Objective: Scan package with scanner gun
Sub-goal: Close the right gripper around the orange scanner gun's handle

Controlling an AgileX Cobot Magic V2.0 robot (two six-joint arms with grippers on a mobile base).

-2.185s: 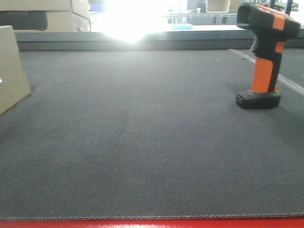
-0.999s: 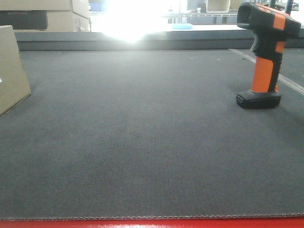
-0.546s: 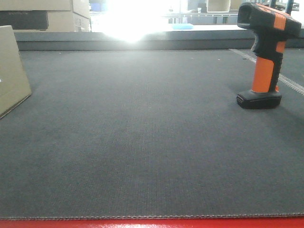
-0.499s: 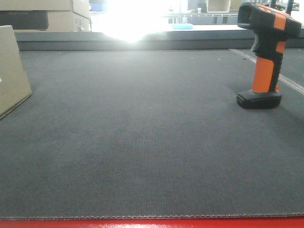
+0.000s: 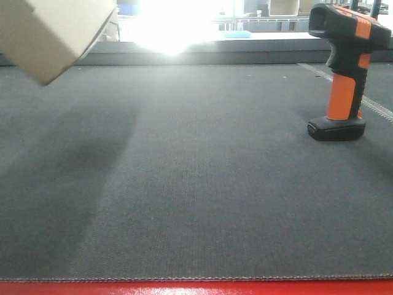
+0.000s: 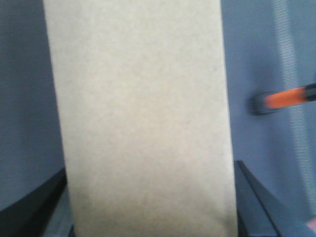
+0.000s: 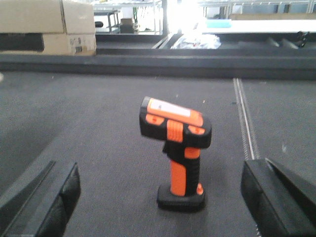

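Front, left-wrist and right-wrist views of a scanning station, described from the near edge outward.

Nearest the front camera runs the red edge (image 5: 196,289) of the bench (image 5: 202,203), whose top is covered in dark grey woven matting. A broad shadow (image 5: 67,178) lies on the left half of the mat.

Above that shadow, the package (image 5: 52,31) hangs tilted and clear of the bench at upper left. In the left-wrist view the left hand (image 6: 148,197) is closed across the box, with one dark finger (image 6: 29,212) on each side. No barcode sticker shows on the visible faces.

The box is probably light and stiff. Its plain cardboard sides are smooth, so a grip across the narrow width, as here, seems apt, though it could slip if loosened.

Farther back on the right, well apart from the package, the scanner gun (image 5: 342,92) stands upright on its flat black foot. The right hand (image 7: 159,170) faces it with fingers (image 7: 49,202) spread wide, holding nothing.

The scanner is rigid plastic and looks top-heavy on its small foot, so a nudge to the head could topple it. The orange stem below the head is the natural place to grasp.

Beyond the bench stand stacked cardboard boxes (image 7: 47,27) before bright shelving.
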